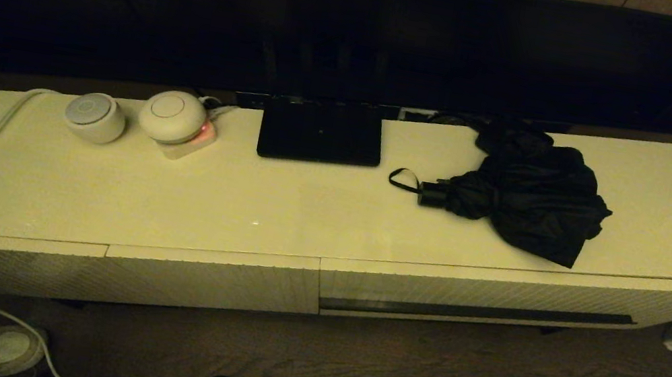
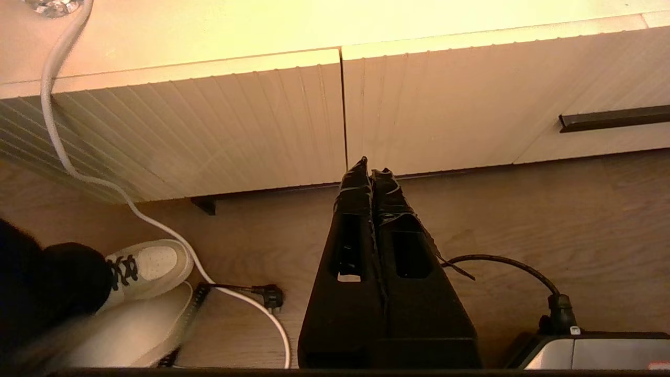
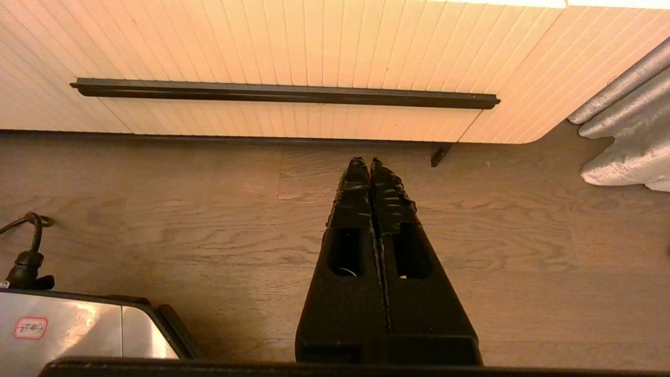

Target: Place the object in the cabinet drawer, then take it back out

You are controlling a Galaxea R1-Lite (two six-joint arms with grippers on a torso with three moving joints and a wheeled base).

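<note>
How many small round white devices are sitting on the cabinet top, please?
2: a white drum-shaped device with grey top near the cabinet's left end, a domed white device just right of it.

Left gripper (image 2: 370, 170) and right gripper (image 3: 369, 165): matte black tapered fingers, tips wrapped in creased black tape, one oval cut-out per finger

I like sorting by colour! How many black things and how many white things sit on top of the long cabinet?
Black: 2, the umbrella and the flat stand base
White: 2, the two round gadgets
Total: 4
</note>
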